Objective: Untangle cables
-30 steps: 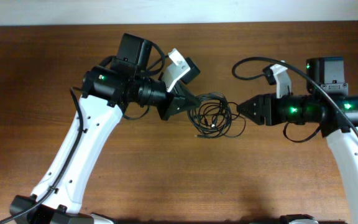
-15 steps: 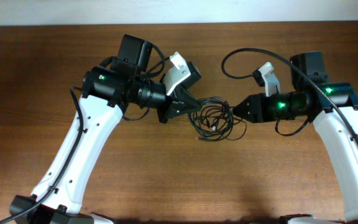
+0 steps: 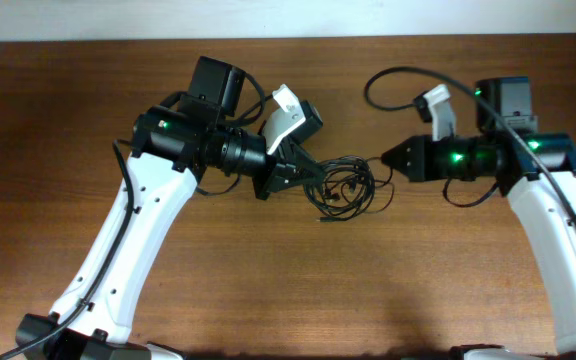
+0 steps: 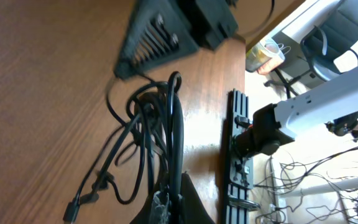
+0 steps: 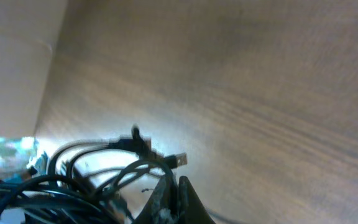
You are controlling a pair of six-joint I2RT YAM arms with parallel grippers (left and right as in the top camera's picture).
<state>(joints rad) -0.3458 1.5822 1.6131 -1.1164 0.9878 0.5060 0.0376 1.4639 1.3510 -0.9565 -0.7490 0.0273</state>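
a: what fills most of the overhead view?
b: the brown wooden table [image 3: 298, 290], running edge to edge. the left arm [image 3: 128, 230] rises from the lower left corner and bends toward the middle. the right arm [image 3: 553, 240] comes up the right side and turns inward, so the two wrists point at each other.
a: and where are the cables?
b: the cables [image 3: 343, 185] hang above the table near its centre, between the two arms, as a small knot of thin black loops. the top of the bundle is drawn out sideways, and slacker loops sag toward the lower side of the overhead view.
a: how do the left jaws stand?
b: the left gripper [image 3: 303, 170] touches the left side of the bundle. in its wrist view the jaws are pressed together and one black strand runs straight into them, so it is pinching the cables.
a: and the right?
b: the right gripper [image 3: 386, 158] meets the bundle's right end. its jaws are closed too, with a loop curving into the tips and pinched there. that wrist view is blurred, so i cannot tell which strand it is.
a: anything smaller?
b: a silver-tipped plug [image 5: 180, 160] sticks out of the tangle just past the right fingertips. a dark plug end [image 4: 73, 211] hangs loose above the wood in the left wrist view.
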